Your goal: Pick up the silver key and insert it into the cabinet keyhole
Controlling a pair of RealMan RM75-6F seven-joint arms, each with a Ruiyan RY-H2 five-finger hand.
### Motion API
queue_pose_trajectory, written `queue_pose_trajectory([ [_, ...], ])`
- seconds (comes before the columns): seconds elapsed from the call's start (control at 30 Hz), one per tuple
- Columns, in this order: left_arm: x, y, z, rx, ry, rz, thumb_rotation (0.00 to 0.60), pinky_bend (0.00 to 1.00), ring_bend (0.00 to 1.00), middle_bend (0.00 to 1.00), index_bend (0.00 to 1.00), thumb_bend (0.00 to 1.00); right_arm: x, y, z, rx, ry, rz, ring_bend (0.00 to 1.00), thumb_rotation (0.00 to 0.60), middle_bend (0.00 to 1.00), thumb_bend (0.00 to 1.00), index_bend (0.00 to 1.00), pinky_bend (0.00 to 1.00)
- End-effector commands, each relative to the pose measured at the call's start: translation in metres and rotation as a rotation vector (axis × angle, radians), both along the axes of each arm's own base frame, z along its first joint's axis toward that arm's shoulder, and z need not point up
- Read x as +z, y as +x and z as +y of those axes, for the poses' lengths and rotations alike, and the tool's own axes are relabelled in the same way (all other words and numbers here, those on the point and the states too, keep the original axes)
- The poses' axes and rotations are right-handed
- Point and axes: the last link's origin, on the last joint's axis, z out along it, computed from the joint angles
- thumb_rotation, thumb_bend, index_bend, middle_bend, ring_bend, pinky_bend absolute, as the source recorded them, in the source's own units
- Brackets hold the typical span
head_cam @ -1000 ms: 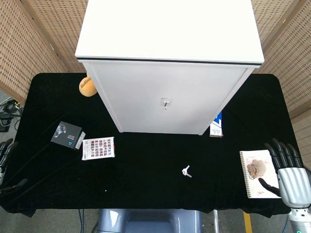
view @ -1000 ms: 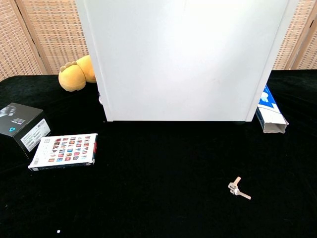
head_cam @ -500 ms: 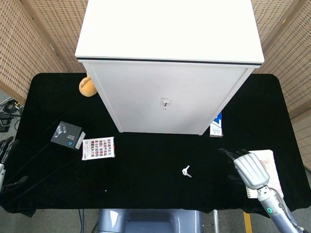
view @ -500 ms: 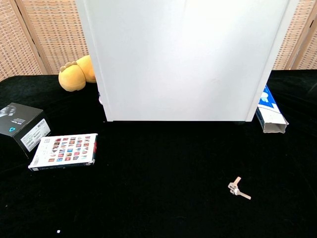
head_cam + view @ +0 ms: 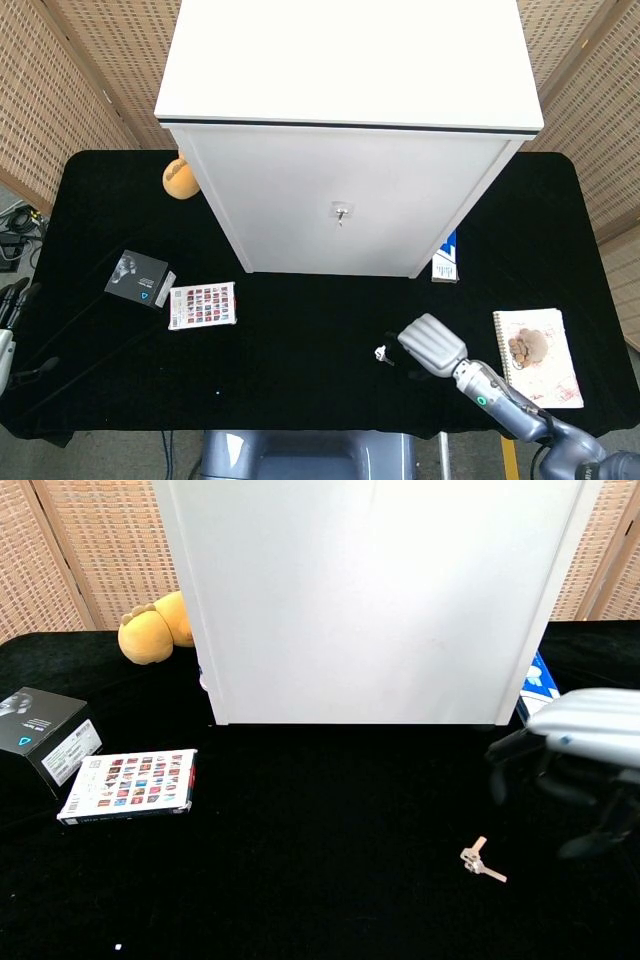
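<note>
The silver key [image 5: 381, 353] lies flat on the black tablecloth in front of the white cabinet [image 5: 340, 70]; the chest view shows the key [image 5: 482, 861] low and right of centre. The cabinet's keyhole [image 5: 340, 212] sits in the middle of its front door. My right hand [image 5: 430, 345] hovers just right of the key, and in the chest view this right hand [image 5: 580, 755] hangs above and right of it, dark fingers spread downward, holding nothing. My left hand [image 5: 12, 318] shows only at the far left table edge, fingers apart and empty.
A yellow plush [image 5: 180, 178] sits by the cabinet's left corner. A black box [image 5: 140, 277] and a patterned card pack [image 5: 203, 305] lie at the left front. A blue-and-white box [image 5: 446, 258] leans at the cabinet's right corner. A notebook [image 5: 538, 355] lies at the right front.
My right hand has swept left from over the notebook to just beside the key and has come into the chest view. The key and left hand stayed put.
</note>
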Motion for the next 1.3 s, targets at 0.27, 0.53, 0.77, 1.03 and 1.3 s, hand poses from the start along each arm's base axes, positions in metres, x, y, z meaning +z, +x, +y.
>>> queue_pose_trajectory([
  [0.27,0.002,-0.002,0.002,0.008,0.0,-0.013,0.6,0.0,0.0,0.0,0.0,0.0,-0.052,0.007,-0.009,0.025,0.024,0.095,0.87,0.6,0.88,0.44,0.49,1.0],
  [0.53,0.003,-0.002,0.002,0.008,-0.003,-0.015,0.6,0.0,0.0,0.0,0.0,0.0,-0.066,0.002,-0.01,0.024,0.008,0.148,0.87,0.6,0.87,0.46,0.49,1.0],
  [0.77,0.003,-0.002,0.002,0.01,-0.003,-0.016,0.6,0.0,0.0,0.0,0.0,0.0,-0.07,-0.008,-0.01,0.032,-0.008,0.186,0.87,0.6,0.87,0.5,0.55,1.0],
  [1.03,0.003,-0.002,0.001,0.008,-0.002,-0.018,0.6,0.0,0.0,0.0,0.0,0.0,-0.073,-0.011,-0.01,0.039,-0.011,0.186,0.87,0.6,0.87,0.51,0.55,1.0],
  [1.3,0.004,-0.002,0.001,0.01,-0.003,-0.018,0.6,0.0,0.0,0.0,0.0,0.0,-0.08,-0.006,-0.012,0.078,-0.023,0.183,0.87,0.6,0.87,0.52,0.55,1.0],
])
